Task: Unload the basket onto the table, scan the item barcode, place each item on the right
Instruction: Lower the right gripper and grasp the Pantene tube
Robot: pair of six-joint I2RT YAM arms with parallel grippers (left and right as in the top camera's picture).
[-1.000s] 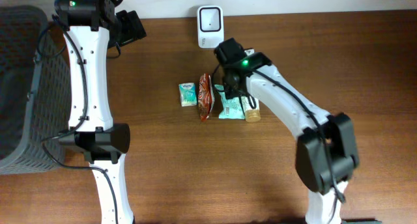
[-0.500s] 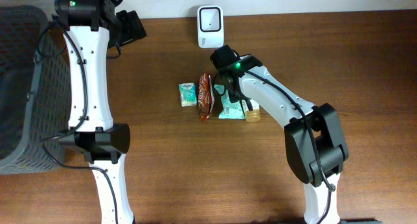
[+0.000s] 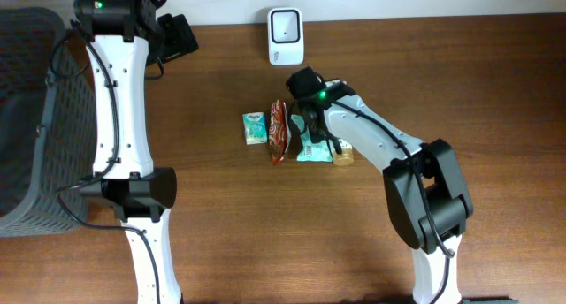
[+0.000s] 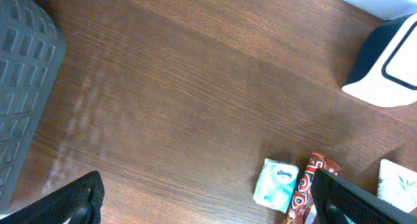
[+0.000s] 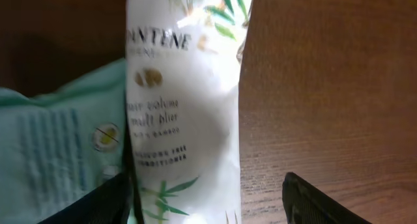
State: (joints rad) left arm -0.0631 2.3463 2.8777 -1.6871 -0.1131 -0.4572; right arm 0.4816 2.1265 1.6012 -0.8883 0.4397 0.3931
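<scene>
A white Pantene tube [image 5: 182,120] with a gold cap [image 3: 342,154] lies on the wooden table, partly over a mint-green packet [image 5: 58,139]. My right gripper [image 5: 215,204] straddles the tube. Its left finger [image 5: 104,201] touches the tube's edge, while bare wood shows between the tube and the right finger [image 5: 326,201], so the jaws are open. In the overhead view the right gripper [image 3: 309,118] sits over these items. The white scanner [image 3: 286,36] stands at the table's back edge. My left gripper [image 4: 212,204] hangs open and empty over bare wood at the far left, also seen from overhead [image 3: 177,36].
A small blue-white tissue pack [image 3: 255,127] and a red patterned snack bar [image 3: 279,132] lie just left of the mint packet [image 3: 311,145]. A dark grey basket [image 3: 31,118] stands at the table's left edge.
The right arm's elbow has swung left and its gripper has settled over the tube with the jaws narrower than before. The left arm has not moved.
</scene>
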